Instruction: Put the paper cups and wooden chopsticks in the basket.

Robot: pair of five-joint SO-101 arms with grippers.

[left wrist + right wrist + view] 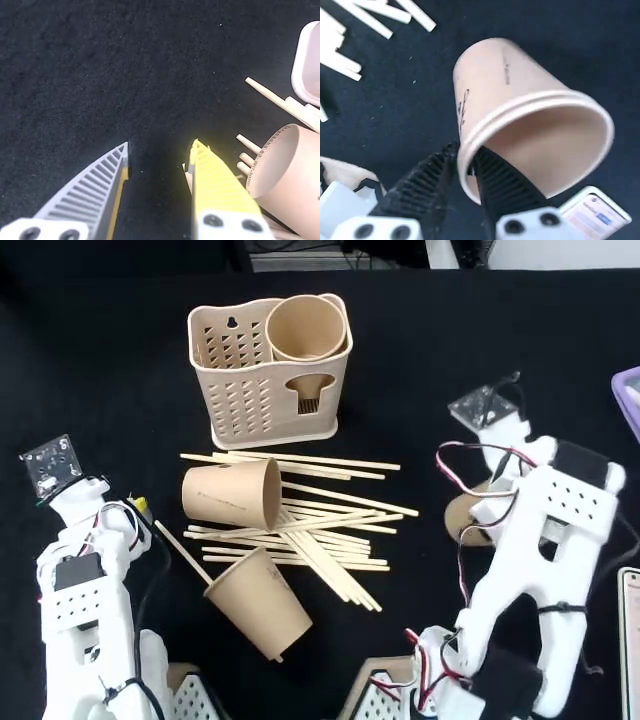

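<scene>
Since the right gripper point(465, 151) grips the rim of a paper cup point(520, 95) on the right, seemingly thinly, carry it slowly to the far basket point(245, 400), left gripper point(160, 145) hanging open.

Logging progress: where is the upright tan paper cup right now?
High view: the tan paper cup stands inside the beige perforated plastic basket, at its right end, beyond the scattered wooden chopsticks.
</scene>
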